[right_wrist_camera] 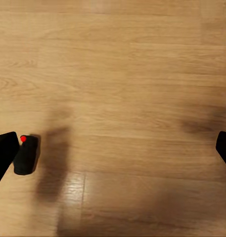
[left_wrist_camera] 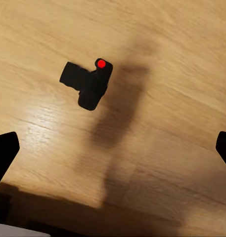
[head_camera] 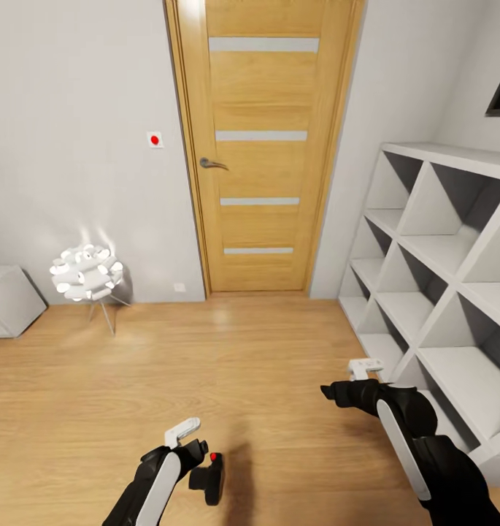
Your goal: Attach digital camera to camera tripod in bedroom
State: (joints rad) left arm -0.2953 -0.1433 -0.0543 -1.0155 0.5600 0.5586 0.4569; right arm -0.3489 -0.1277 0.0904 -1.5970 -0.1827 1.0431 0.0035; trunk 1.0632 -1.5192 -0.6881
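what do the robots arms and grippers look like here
Both arms are glossy black with a long white panel running along the forearm. The left gripper and right gripper end in short, flat white fingers on black wrists. In the wrist views the fingers show as dark tapered shapes at the frame edges. No cables or markings are visible.

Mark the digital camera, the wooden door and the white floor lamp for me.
digital camera (left_wrist_camera: 89,82): left wrist view, on its black body.
wooden door (head_camera: 260,95): head view, on a wood panel between the pale strips.
white floor lamp (head_camera: 86,272): head view, on its clustered shade.
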